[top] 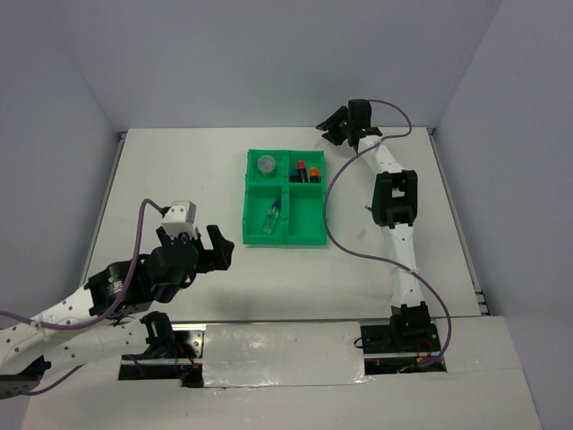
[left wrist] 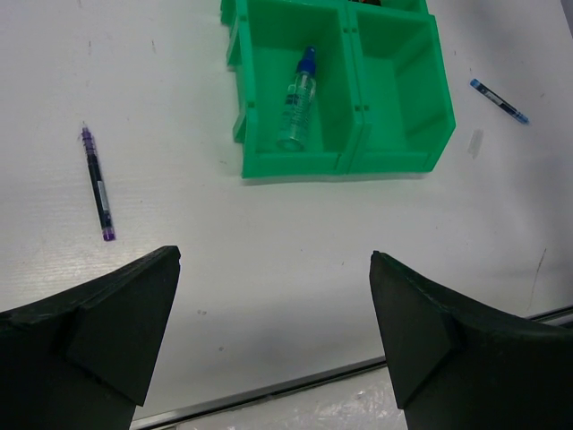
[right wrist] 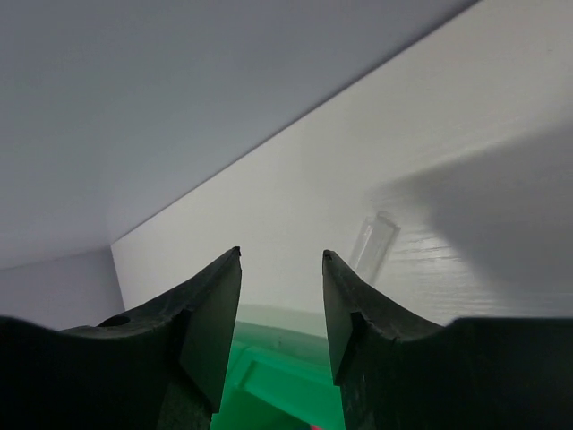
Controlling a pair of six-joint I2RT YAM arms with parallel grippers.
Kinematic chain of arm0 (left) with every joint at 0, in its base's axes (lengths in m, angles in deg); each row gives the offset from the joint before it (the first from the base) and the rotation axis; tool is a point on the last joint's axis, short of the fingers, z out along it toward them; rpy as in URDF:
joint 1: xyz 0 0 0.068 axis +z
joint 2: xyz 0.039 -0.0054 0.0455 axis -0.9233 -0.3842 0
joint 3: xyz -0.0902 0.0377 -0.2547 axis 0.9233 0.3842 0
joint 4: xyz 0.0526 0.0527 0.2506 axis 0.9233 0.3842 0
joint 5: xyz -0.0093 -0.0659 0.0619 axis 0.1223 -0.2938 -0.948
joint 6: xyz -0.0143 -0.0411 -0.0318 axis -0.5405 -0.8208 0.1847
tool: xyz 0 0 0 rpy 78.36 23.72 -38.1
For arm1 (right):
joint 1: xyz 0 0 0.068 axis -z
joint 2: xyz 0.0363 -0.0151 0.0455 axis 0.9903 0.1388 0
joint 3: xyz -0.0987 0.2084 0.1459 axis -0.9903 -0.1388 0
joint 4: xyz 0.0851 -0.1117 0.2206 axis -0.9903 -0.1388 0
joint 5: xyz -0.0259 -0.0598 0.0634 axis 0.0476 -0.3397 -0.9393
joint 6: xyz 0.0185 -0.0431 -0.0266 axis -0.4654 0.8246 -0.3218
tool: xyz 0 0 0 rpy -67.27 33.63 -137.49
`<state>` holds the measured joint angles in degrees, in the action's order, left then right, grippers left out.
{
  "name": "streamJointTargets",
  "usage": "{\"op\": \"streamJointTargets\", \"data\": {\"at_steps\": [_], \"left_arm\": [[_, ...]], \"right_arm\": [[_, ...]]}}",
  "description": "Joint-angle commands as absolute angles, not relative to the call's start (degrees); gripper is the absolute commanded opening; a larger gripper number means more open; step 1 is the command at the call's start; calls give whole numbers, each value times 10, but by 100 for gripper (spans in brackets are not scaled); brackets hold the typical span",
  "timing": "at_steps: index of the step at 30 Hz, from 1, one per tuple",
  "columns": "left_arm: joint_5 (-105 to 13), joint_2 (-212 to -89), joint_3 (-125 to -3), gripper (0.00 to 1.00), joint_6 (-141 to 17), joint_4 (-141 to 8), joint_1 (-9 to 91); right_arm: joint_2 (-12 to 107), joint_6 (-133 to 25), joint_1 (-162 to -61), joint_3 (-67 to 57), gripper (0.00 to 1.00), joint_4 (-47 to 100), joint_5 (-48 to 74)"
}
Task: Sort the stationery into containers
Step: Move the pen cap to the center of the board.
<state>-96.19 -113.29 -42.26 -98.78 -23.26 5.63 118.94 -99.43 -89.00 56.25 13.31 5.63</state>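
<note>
The green four-compartment tray (top: 310,213) stands mid-table. Its far-left compartment holds the round grey disc (top: 266,165), its far-right one the red-capped markers (top: 305,170), and its near-left one the clear blue-capped bottle (top: 272,217). The bottle (left wrist: 297,100) and the tray (left wrist: 394,85) also show in the left wrist view. A black and purple pen (left wrist: 98,184) lies left of the tray and a blue pen (left wrist: 499,100) right of it. My left gripper (top: 226,251) (left wrist: 276,260) is open and empty, near-left of the tray. My right gripper (top: 328,128) (right wrist: 281,253) is open and empty above the tray's far-right corner (right wrist: 277,376).
A small clear strip (top: 361,236) lies on the table right of the tray. White walls close the table at the back and sides. A metal strip (left wrist: 269,390) runs along the near edge. The right arm's purple cable (top: 333,206) hangs beside the tray.
</note>
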Motion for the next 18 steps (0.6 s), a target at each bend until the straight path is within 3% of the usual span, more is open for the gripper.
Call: {"op": "streamJointTargets", "data": {"at_steps": [1, 10, 18], "left_arm": [[-967, -1134, -421, 99, -988, -241, 59], [-964, -1132, -410, 99, -973, -251, 59], [-971, -1131, -398, 99, -958, -265, 59]], "right_arm": [[1211, -1011, -895, 573, 49, 151, 48], [1247, -1035, -910, 597, 49, 237, 33], [1266, -1038, -912, 611, 47, 180, 57]]}}
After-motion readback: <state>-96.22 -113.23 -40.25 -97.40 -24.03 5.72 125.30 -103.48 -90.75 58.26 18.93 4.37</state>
